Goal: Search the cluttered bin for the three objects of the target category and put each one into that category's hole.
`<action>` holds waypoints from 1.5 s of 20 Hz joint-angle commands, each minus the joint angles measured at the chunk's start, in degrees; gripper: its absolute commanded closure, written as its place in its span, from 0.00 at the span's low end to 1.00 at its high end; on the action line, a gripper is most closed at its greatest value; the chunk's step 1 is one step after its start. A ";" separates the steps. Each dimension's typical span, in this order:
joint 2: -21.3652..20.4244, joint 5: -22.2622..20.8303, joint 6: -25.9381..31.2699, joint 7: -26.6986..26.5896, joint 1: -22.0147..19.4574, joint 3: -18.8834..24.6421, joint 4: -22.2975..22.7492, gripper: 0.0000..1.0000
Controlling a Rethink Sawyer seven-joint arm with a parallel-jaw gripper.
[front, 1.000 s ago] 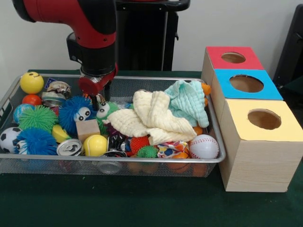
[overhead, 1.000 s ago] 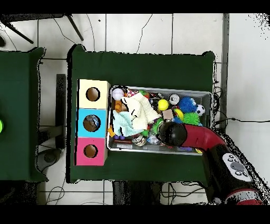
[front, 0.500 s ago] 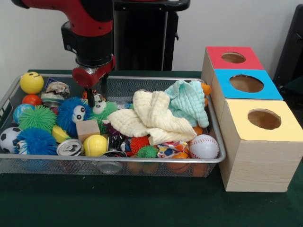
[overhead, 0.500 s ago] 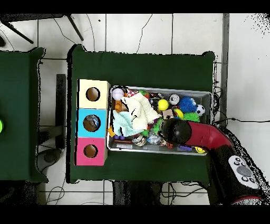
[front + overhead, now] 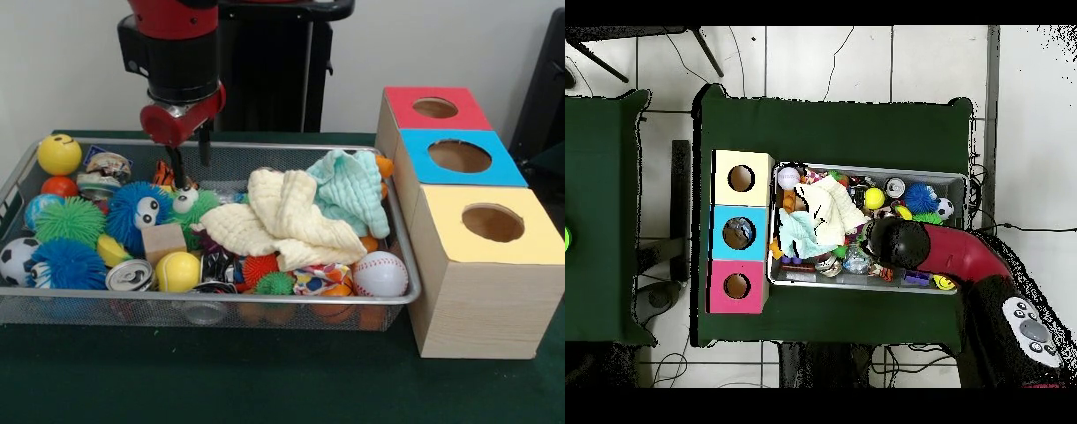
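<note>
1. Wire bin (image 5: 388,221) crammed; blue spiky ball (image 5: 134,210) left of green googly-eyed toy (image 5: 190,205);
2. Gripper (image 5: 190,159) hangs directly above that toy, fingers apart, empty;
3. Three holed boxes (image 5: 459,156) stand well right; target category undeterminable.

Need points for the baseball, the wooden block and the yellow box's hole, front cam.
baseball (image 5: 380,273), front view, centre of its white face.
wooden block (image 5: 164,242), front view, middle of its front face.
yellow box's hole (image 5: 493,223), front view, centre of the dark opening in its top.
</note>
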 commanded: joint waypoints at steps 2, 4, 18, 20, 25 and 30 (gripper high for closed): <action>4.44 1.27 0.05 6.08 -0.14 8.21 6.11 0.00; 5.94 0.28 -0.65 5.39 -0.13 8.79 5.67 0.00; 9.38 -5.89 3.17 4.12 2.88 4.25 0.69 0.00; 9.48 -6.26 3.25 4.14 2.99 4.15 0.43 0.00; 9.87 -6.83 3.85 5.28 3.44 2.82 -0.44 0.00; 10.20 -7.98 5.61 5.74 4.35 0.26 -1.99 0.00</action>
